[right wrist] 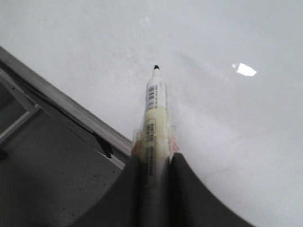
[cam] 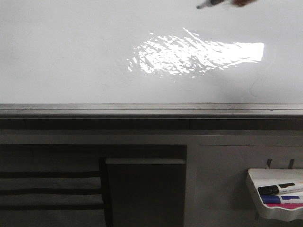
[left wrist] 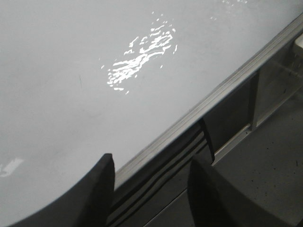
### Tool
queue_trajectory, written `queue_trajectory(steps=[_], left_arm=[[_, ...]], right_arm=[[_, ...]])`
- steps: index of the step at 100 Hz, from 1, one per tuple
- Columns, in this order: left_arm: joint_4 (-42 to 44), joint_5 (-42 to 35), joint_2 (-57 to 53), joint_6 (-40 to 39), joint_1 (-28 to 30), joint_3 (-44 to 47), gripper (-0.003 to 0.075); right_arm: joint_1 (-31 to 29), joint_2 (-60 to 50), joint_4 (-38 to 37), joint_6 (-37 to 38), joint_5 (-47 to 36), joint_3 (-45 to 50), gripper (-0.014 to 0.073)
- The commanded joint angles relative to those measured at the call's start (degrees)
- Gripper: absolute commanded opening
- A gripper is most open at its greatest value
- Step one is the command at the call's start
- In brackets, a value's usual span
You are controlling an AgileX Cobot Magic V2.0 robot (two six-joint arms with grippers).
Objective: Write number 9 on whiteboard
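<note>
Whiteboard blank, marker poised: stroke for the 9 not yet begun.
No number 9 shows anywhere on the large glossy white whiteboard (cam: 71, 56) with its dark grey frame edge; the right gripper (right wrist: 154, 163) is clamped on a black-tipped white marker (right wrist: 155, 101) over the board's right part, contact unclear. Left gripper (left wrist: 151, 165) hangs apart, holding nothing, over the lower frame. Judged next: press tip, draw loop.
</note>
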Motion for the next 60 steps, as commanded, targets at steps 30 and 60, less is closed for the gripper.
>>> queue_trajectory(steps=[30, 60], left_arm=[[-4.25, -9.47, -2.85, -0.90, 1.77, 4.21, 0.0333], [-4.37, -9.60, -2.73, -0.90, 1.77, 4.21, 0.0333]], right_arm=[[-1.56, -2.03, 1.45, 1.23, -7.72, 3.74, -0.0046], [-1.56, 3.04, 1.45, 1.23, -5.09, 0.30, -0.0046]])
